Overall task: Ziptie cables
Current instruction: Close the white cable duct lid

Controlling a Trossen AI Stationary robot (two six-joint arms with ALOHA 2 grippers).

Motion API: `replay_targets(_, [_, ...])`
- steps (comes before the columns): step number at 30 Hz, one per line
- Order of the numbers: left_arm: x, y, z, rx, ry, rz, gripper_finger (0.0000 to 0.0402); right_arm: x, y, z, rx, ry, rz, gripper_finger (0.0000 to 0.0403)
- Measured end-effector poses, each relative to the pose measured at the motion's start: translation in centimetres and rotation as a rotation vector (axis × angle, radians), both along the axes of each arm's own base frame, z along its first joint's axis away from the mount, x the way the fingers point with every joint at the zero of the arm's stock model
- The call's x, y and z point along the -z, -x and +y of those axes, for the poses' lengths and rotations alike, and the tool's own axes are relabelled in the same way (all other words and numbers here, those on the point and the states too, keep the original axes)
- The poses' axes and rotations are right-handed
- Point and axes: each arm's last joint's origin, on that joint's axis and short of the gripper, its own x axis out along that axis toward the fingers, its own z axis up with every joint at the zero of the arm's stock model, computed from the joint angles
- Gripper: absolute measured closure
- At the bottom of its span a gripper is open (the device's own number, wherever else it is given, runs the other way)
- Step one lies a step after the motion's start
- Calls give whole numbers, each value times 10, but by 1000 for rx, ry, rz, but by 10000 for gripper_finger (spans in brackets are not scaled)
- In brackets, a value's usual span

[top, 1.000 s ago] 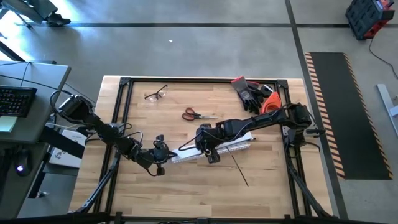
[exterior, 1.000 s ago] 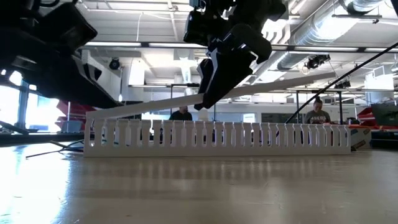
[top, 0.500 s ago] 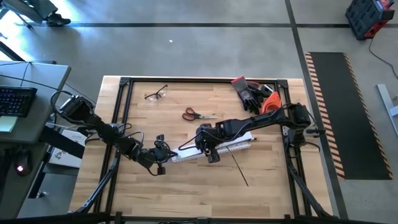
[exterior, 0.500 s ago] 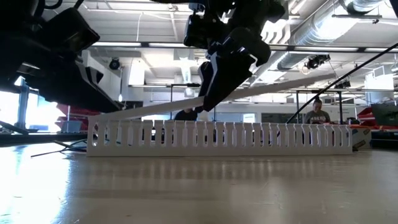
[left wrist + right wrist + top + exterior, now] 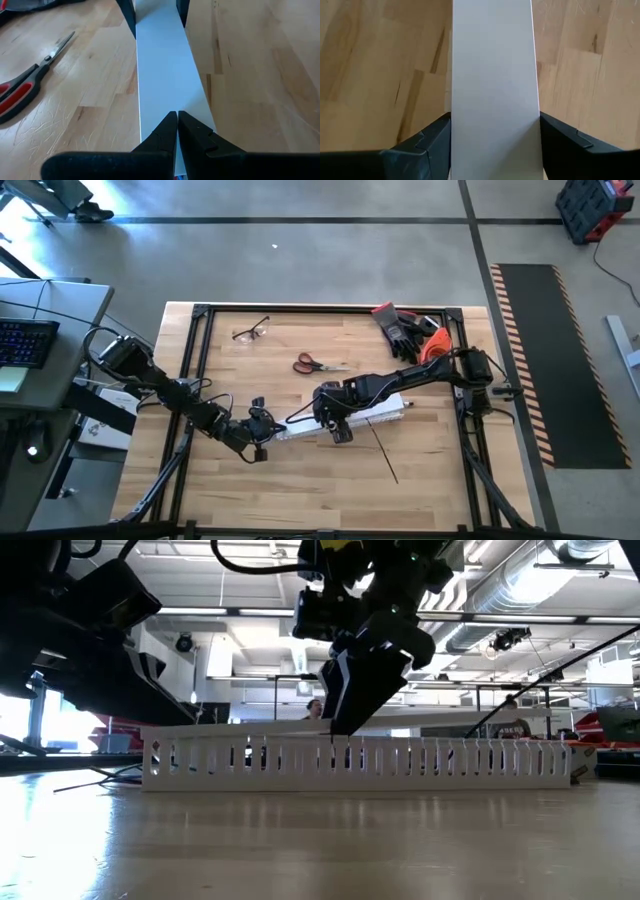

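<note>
cover strip (image 5: 492,85): a second ago it slanted up off the duct; now I see it slanting only slightly in the low view, its right end still off the duct top, so it has come down
right gripper (image 5: 334,417): sits mid-table over the duct, fingers (image 5: 427,142) set one to each side of the strip's long edges, clasping it across its width; jaws held wide by the strip itself
left gripper (image 5: 256,442): at the duct's left end, pincer fully closed, tips (image 5: 167,127) together just over the strip's near end; I judge it is pressing or steadying, not holding
duct (image 5: 360,756): white, slotted, long side toward the low camera, resting on the table (image 5: 300,490)
cables: I cannot find them in any view; possibly inside the duct under the strip, cannot tell
ziptie (image 5: 384,453): thin black strip sticking up out of the right part of the duct toward the low camera, apart from both grippers, untouched
scissors (image 5: 312,364): beyond the duct, idle
meaning: I judge the lid is being seated rather than lifted; no tying begun, cables not exposed
</note>
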Motion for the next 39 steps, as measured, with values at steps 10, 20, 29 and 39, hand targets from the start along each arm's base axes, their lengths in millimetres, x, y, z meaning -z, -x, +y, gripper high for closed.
replay_targets(10, [-17,-2,-1,46,-11,-102,402,2,-3,1,16,-10,-20,185])
replay_targets(20, [-19,-15,11,107,65,-121,402,5,-2,0,17,0,-3,185])
replay_targets(29, [-30,-14,11,115,44,-171,402,-14,-6,-2,5,11,32,185])
replay_targets(39, [-42,-5,6,148,33,-184,402,-29,-9,0,34,-30,44,185])
